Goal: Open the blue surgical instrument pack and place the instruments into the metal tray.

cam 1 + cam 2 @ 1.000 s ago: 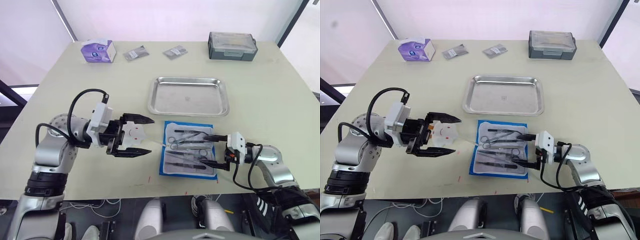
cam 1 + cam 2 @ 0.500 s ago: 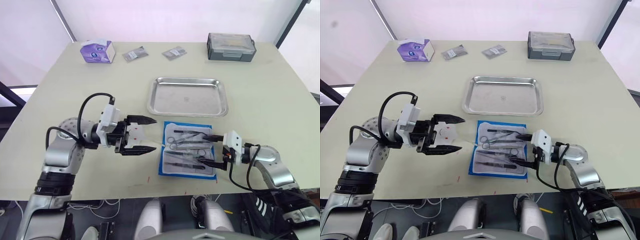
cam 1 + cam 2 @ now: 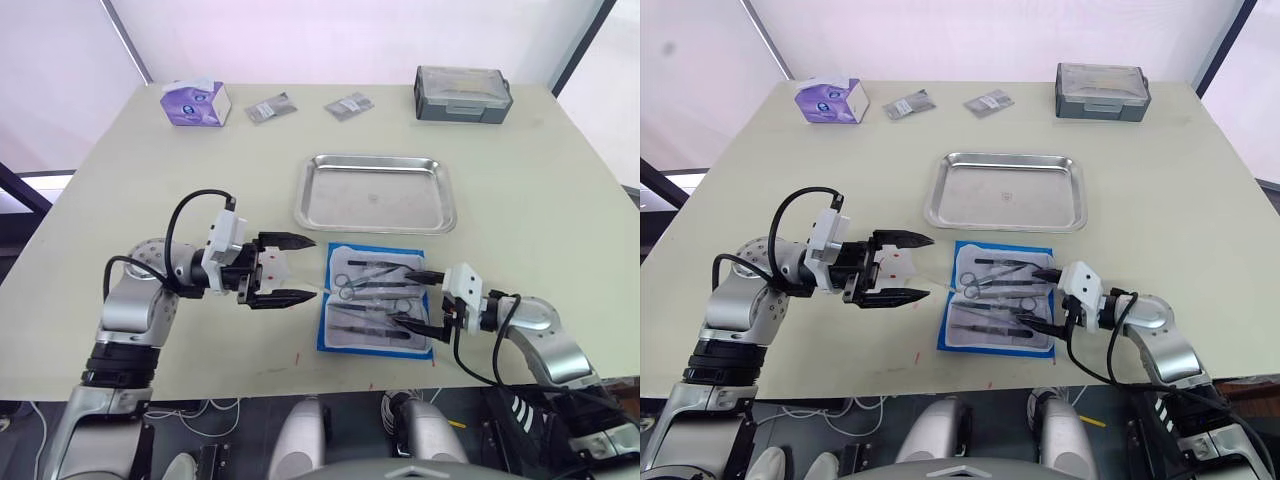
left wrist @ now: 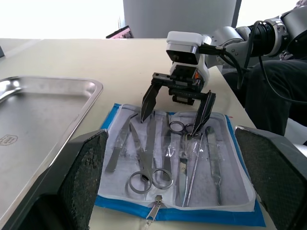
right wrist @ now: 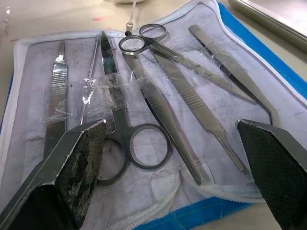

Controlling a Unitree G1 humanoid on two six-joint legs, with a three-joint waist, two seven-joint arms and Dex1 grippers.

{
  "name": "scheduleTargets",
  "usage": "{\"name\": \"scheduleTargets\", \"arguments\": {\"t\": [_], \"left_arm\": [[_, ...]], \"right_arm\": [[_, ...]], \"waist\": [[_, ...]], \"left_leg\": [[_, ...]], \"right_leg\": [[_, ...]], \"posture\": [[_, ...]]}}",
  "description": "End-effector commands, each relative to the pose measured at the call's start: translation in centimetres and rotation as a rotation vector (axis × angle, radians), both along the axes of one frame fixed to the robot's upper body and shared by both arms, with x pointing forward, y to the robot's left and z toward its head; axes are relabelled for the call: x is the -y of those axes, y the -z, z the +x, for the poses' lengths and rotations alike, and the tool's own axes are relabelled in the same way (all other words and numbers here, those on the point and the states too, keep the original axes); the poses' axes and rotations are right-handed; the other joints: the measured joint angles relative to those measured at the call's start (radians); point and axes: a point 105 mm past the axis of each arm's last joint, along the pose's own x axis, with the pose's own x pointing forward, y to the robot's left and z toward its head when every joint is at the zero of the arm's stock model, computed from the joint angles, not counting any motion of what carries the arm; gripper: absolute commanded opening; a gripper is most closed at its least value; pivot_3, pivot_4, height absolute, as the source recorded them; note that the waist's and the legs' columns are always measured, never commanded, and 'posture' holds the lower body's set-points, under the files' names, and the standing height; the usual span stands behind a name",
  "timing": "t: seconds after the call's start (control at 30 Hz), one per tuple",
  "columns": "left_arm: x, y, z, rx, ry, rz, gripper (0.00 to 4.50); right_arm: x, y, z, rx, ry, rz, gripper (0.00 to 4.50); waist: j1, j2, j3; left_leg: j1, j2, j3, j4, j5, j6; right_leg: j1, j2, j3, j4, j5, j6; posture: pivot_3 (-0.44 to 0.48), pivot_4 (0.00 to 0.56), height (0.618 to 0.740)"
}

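A lab-like test room: a plain beige table [image 3: 120, 170] carrying surgical instruments [image 3: 375, 290], a steel tray [image 3: 376, 192], and white walls upper frame.

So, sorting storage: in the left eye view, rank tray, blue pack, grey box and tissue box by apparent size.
1. Tray
2. Blue pack
3. Grey box
4. Tissue box

The far-edge boxes may look smaller than they are.

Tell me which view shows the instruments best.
The right wrist view: the instruments appear large, some overlapping on the open pack's lining. The left wrist view shows them smaller; the eye views show thin silver shapes.
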Motion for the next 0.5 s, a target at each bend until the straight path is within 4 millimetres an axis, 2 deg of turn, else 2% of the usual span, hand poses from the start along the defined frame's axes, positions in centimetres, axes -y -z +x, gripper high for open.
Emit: {"name": "scheduleTargets", "arguments": {"t": [0.03, 0.33, 0.43, 0.5], "left_arm": [[0.4, -0.2, 0.3, 0.037, 0.012, 0.013, 4.48], [1.3, 0.4, 2.7, 0.041, 0.032, 0.050, 4.48], [1.8, 0.6, 3.0, 0.027, 0.071, 0.063, 3.77], [2.2, 0.8, 3.3, 0.035, 0.097, 0.077, 2.93]], "right_arm": [[0.5, 3.9, -1.3, -0.119, 0.013, -0.109, 4.50], [0.3, 3.8, -1.0, -0.118, 0.009, -0.103, 4.50], [0.3, 3.8, -0.9, -0.119, 0.008, -0.104, 4.50], [0.4, 3.8, -0.9, -0.119, 0.009, -0.104, 4.50]], "waist": [[0.000, 0.000, 0.000], [-0.001, 0.000, -0.001], [-0.003, 0.000, -0.001], [-0.003, 0.000, -0.001]], "left_leg": [[0.000, 0.000, 0.000, 0.000, 0.000, 0.000], [0.000, 0.000, 0.000, 0.000, 0.000, 0.000], [0.000, 0.000, 0.000, 0.000, 0.000, 0.000], [0.000, 0.000, 0.000, 0.000, 0.000, 0.000]], "right_leg": [[0.000, 0.000, 0.000, 0.000, 0.000, 0.000], [0.000, 0.001, 0.001, 0.000, 0.000, 0.000], [0.000, 0.001, 0.001, 0.000, 0.000, 0.000], [0.000, 0.001, 0.001, 0.000, 0.000, 0.000]], "posture": [[0.000, 0.150, 0.727], [0.000, 0.150, 0.727], [0.000, 0.150, 0.727], [0.000, 0.150, 0.727]]}}
